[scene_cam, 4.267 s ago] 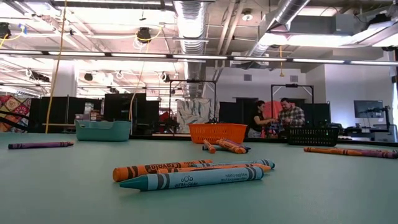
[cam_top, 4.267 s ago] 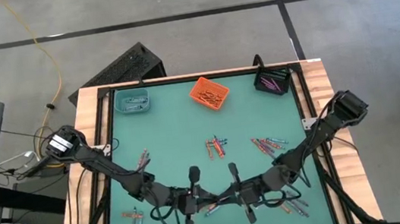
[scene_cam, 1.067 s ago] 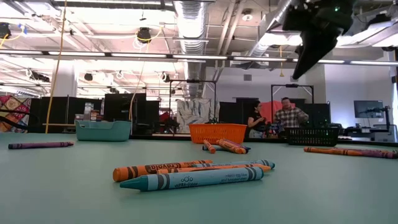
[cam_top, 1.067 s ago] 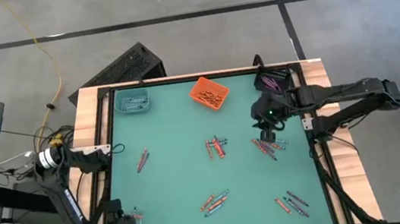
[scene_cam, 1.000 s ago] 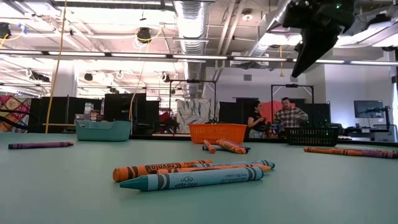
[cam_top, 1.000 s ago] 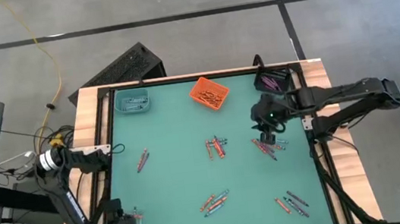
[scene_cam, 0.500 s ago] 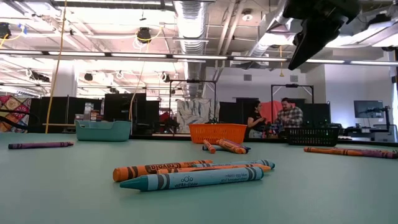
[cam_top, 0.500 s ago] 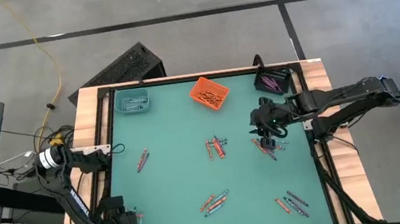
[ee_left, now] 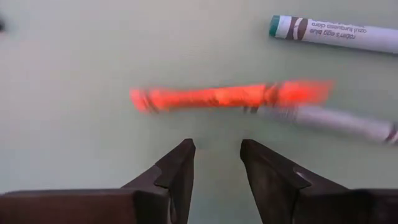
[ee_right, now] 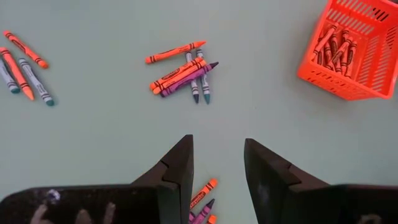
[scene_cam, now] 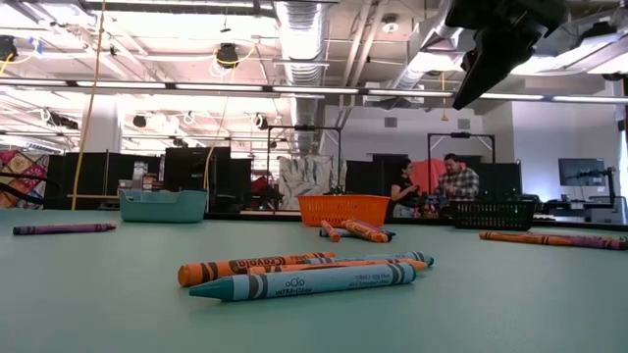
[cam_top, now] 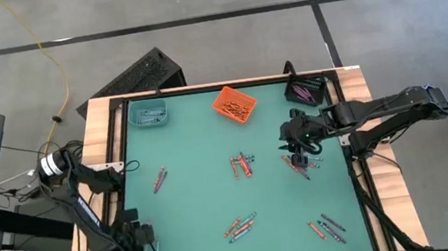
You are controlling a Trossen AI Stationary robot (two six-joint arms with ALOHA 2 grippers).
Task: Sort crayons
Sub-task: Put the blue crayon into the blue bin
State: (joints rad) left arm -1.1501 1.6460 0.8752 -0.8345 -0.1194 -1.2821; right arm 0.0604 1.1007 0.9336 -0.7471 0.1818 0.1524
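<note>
Crayons lie scattered on the green table [cam_top: 184, 147]: a group at the centre [cam_top: 242, 164], one toward the near edge [cam_top: 240, 225], one at the right [cam_top: 299, 164]. My left gripper [cam_top: 141, 238] points down at the near left corner, open. Just beyond its fingertips [ee_left: 216, 146] lie an orange crayon [ee_left: 230, 96] and a pale blue-grey one [ee_left: 329, 121]; nothing is between the fingers. My right gripper [cam_top: 295, 147] hangs open above the right group, whose ends [ee_right: 202, 196] show between its fingers [ee_right: 217, 142]. It shows high up in the low view [scene_cam: 469, 88].
Three bins stand along the far edge: teal [cam_top: 148, 113], orange [cam_top: 233, 104] with crayons inside, black [cam_top: 305, 91]. More crayons lie at the left [cam_top: 159, 179] and near right [cam_top: 327, 228]. A teal-tipped crayon [ee_left: 336, 34] lies beyond the orange one.
My left gripper has moved from the middle of the near edge to the near left corner and down, over the crayons lying there.
</note>
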